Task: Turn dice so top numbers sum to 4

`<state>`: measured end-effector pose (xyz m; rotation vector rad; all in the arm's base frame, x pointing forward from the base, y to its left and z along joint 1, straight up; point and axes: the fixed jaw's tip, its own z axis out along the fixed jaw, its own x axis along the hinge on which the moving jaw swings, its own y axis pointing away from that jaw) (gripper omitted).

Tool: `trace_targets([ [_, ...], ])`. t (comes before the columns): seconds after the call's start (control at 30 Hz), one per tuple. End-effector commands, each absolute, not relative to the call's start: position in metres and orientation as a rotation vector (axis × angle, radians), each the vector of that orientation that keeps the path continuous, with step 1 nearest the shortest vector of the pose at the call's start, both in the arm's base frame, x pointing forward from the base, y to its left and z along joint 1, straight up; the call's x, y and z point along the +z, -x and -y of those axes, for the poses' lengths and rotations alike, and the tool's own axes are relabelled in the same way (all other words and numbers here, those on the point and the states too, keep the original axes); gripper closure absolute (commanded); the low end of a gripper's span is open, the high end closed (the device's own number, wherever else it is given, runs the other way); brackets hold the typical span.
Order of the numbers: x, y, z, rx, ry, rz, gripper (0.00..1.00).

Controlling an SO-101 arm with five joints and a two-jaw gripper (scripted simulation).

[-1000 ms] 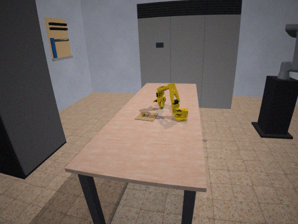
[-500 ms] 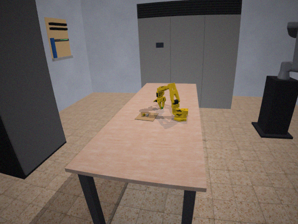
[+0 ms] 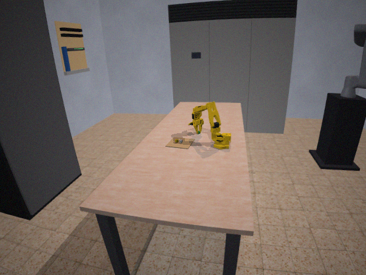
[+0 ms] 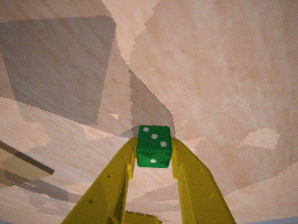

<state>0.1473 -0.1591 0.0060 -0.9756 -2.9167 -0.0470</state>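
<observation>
My yellow gripper (image 4: pixel 154 152) is shut on a green die (image 4: pixel 154 146) between its fingertips; in the wrist view the face turned to the camera shows three white pips and the lower face shows one. In the exterior view the gripper (image 3: pixel 198 130) holds the green die (image 3: pixel 199 132) off the tan mat (image 3: pixel 180 143), beyond its far right corner, close over the table. Two other dice, a yellow one (image 3: pixel 176 140) and a pale one (image 3: pixel 181 140), lie on the mat. Their top numbers are too small to read.
The arm's yellow base (image 3: pixel 221 140) stands on the table to the right of the mat. In the wrist view a corner of the mat (image 4: pixel 15 167) shows at the left edge. A black pedestal (image 3: pixel 339 129) stands on the floor far right.
</observation>
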Motion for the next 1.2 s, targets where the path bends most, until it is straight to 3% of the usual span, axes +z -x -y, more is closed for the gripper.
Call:
trace_targets([
  [0.0, 0.006, -0.149, 0.158, -0.063, 0.951, 2.920, 1.00],
  [0.67, 0.050, -0.149, 0.158, -0.063, 0.951, 2.920, 1.00],
  [1.17, 0.052, -0.152, 0.154, -0.062, 0.915, 2.931, 1.00],
])
